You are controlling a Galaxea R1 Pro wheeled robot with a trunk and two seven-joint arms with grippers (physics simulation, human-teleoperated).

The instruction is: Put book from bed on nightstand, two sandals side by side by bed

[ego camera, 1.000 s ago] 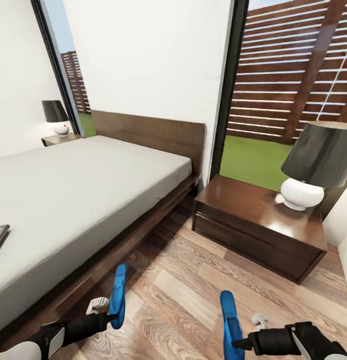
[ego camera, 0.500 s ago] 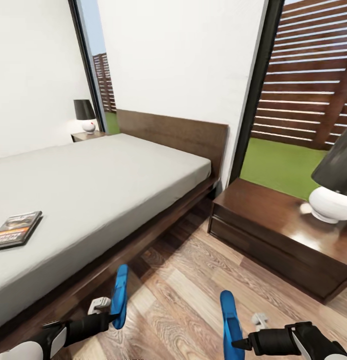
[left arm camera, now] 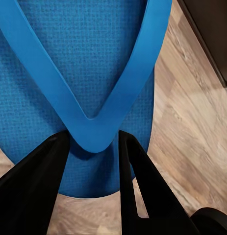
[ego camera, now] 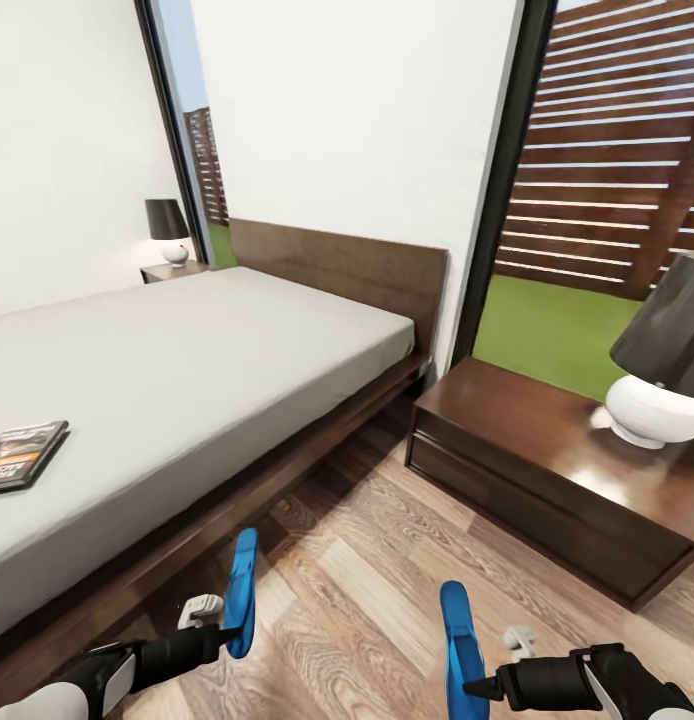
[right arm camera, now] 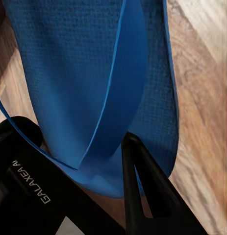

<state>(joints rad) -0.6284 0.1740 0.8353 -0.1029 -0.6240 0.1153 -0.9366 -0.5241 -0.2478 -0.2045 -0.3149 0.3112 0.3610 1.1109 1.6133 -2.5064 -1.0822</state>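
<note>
Head view: the left gripper [ego camera: 230, 632] pinches one blue sandal [ego camera: 240, 592], held on edge above the plank floor [ego camera: 367, 590] just beside the bed [ego camera: 187, 370] frame's long side. The left wrist view shows the two black fingers [left arm camera: 37, 183] pressed on either side of the thong strap where its two bands meet, with the sandal's [left arm camera: 79, 73] textured footbed facing the camera and floor behind it. The right gripper [ego camera: 472, 687] pinches the second sandal [ego camera: 460, 645], also on edge, over open floor between the bed and the near nightstand [ego camera: 547, 480]. In the right wrist view one finger [right arm camera: 142, 191] lies against the footbed under the strap and the other side of the gripper sits behind the strap; the sandal [right arm camera: 93, 83] is clamped at the strap end. The two sandals are apart from each other, roughly parallel, neither resting flat on the floor. The book [ego camera: 22, 455] lies flat on the grey mattress near its foot-side edge, cover up, orange band visible, partly cut by the frame edge. The near nightstand stands beside the headboard [ego camera: 337, 265] corner, carrying a lamp [ego camera: 662, 380] at its far right end; its top is otherwise bare wood. The second nightstand [ego camera: 172, 270] with its own lamp [ego camera: 169, 230] sits at the bed's far side by the window. Fence and grass show through the windows.
</note>
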